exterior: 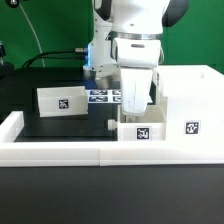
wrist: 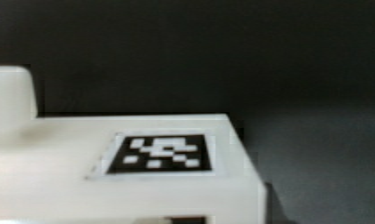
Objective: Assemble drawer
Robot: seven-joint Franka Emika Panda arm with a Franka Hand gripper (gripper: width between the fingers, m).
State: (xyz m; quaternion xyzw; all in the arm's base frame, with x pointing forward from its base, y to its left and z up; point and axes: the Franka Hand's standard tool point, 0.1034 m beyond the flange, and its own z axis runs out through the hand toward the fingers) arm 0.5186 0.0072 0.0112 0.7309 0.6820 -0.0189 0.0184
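Observation:
A small white tray [exterior: 141,131] with a square marker stands on the black table, right against the large white box housing [exterior: 186,100] on the exterior view's right. My gripper [exterior: 136,108] is straight above this tray and reaches down onto it; its fingertips are hidden. In the wrist view the tray [wrist: 163,153] fills the lower part, marker facing the camera, and no finger shows clearly. A second small tray [exterior: 62,100] stands apart on the exterior view's left.
The marker board [exterior: 104,97] lies behind the gripper. Long white border rails [exterior: 60,152] run along the front and the left side of the table. A small white knob sticks out from the near tray's left side.

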